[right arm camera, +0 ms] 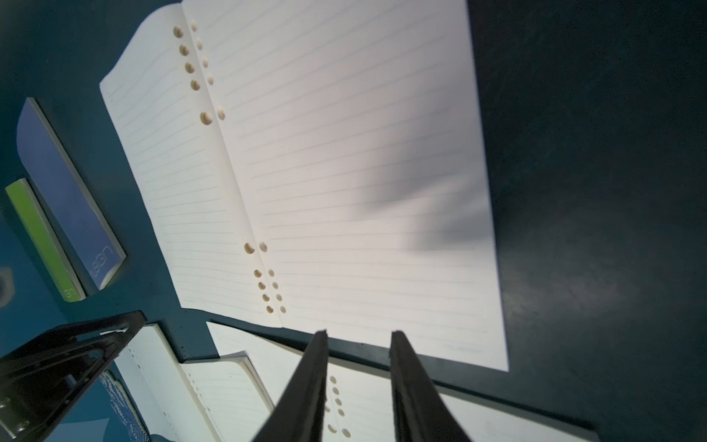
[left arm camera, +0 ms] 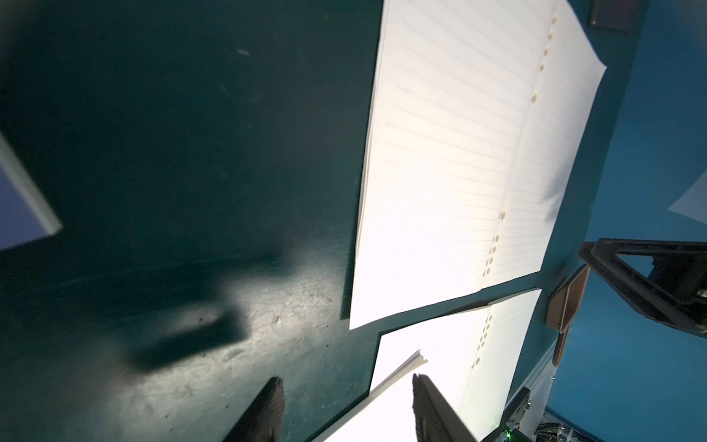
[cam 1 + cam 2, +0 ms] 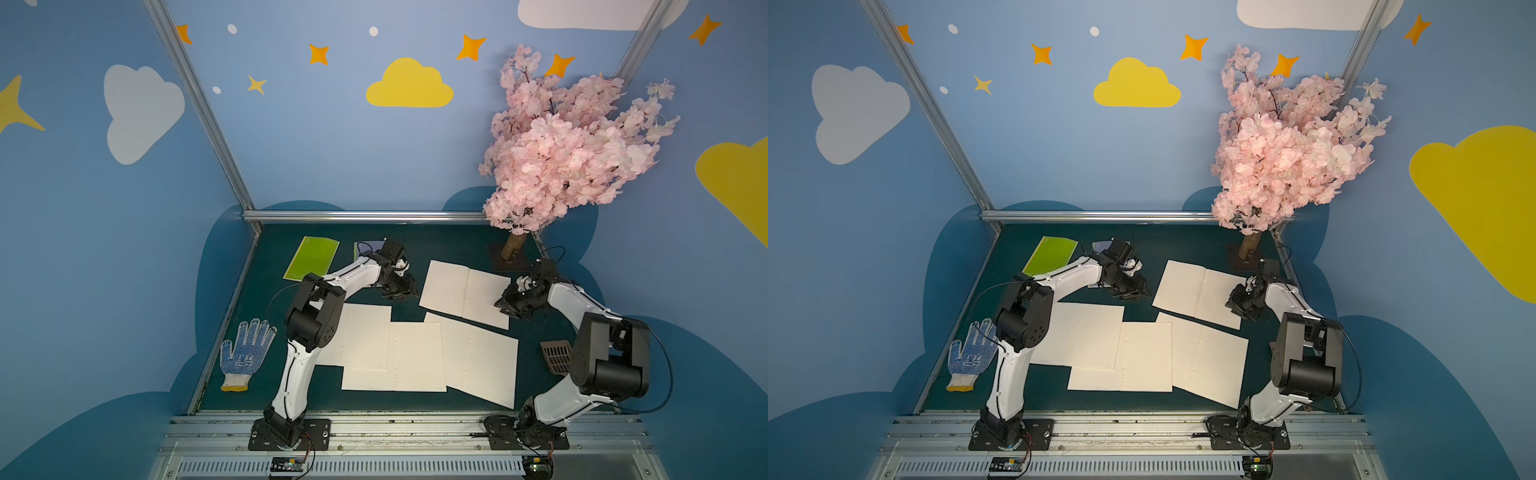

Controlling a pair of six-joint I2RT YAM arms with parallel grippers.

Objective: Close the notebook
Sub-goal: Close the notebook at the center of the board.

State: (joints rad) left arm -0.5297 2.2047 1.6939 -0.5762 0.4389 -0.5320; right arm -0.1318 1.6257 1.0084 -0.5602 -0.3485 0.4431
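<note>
Notebook (image 3: 457, 291) lies open and flat on the far right of the table (image 3: 449, 245). Left gripper (image 3: 406, 293) hovers just beside its left edge, jaws spread, empty. Right gripper (image 3: 503, 306) sits at its right edge, jaws apart, empty.

Both are the same build tbh: glossy white shells on the left arm (image 3: 293, 368) and right arm (image 3: 577, 299), chunky black joints, thin black cables (image 3: 670, 370) looping outside, screwed-down black base plates (image 3: 320, 434), ribbed black fingers (image 1: 302, 390).

Green table (image 3: 449, 241): open notebooks (image 3: 465, 293), glove (image 3: 245, 353), tree base (image 3: 505, 259), brown grille (image 3: 557, 355), perhaps scraper.
</note>
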